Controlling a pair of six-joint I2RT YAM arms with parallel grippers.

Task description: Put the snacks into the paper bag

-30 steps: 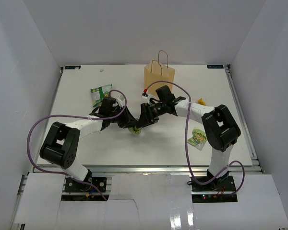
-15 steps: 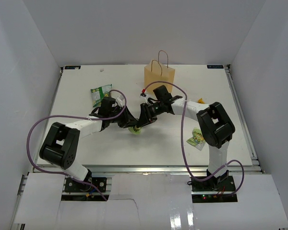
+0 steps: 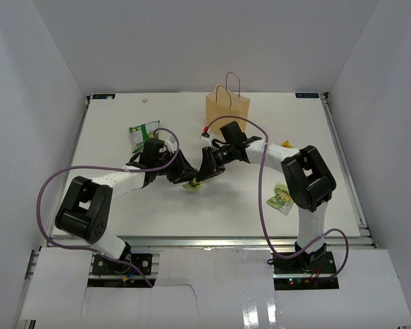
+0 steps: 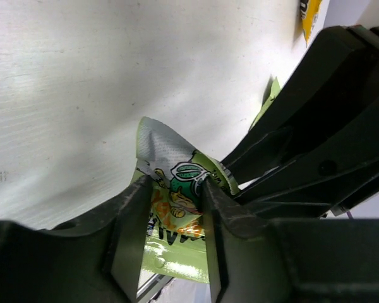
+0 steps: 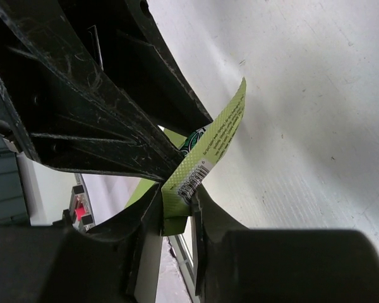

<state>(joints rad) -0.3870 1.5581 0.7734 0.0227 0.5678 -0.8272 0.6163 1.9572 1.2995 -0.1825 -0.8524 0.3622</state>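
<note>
Right wrist view: my right claw (image 5: 175, 205) is clenched on the held green packet (image 5: 221, 136) at mid-tabletop (image 3: 219, 212). My left claw (image 4: 175, 208) flanks it, and I cannot tell if it grips. A left green packet (image 3: 144, 136), right green packet (image 3: 282, 197) and yellow packet (image 3: 286, 145) lie outside the paper bag (image 3: 227, 110), so I judge most bagging undone.

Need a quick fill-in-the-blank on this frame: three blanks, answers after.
1. The left gripper and right gripper both have one ___ snack packet between their fingers.
2. The paper bag stands ___, handles up.
3. The yellow packet lies beside the ___ arm.
Missing words: green; upright; right.
</note>
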